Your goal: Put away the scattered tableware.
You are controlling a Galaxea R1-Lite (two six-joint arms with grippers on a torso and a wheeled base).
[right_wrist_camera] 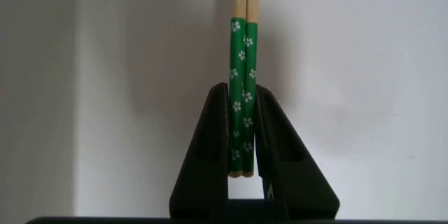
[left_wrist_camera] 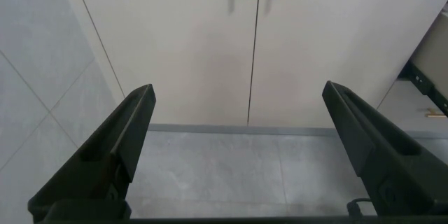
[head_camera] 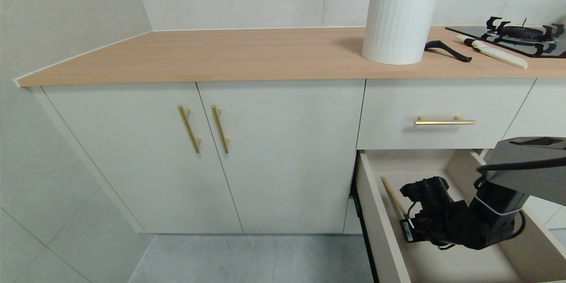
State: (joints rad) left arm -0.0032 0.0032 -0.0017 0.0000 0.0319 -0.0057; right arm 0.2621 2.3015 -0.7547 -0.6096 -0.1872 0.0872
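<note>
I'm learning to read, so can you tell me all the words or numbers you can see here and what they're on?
No words or numbers can be read here.
Small pale label beside the right gripper: too small to read.
Chopsticks held in the right gripper: white flowers on green, no letters.
Ribbed white vase on the countertop: no print visible.
</note>
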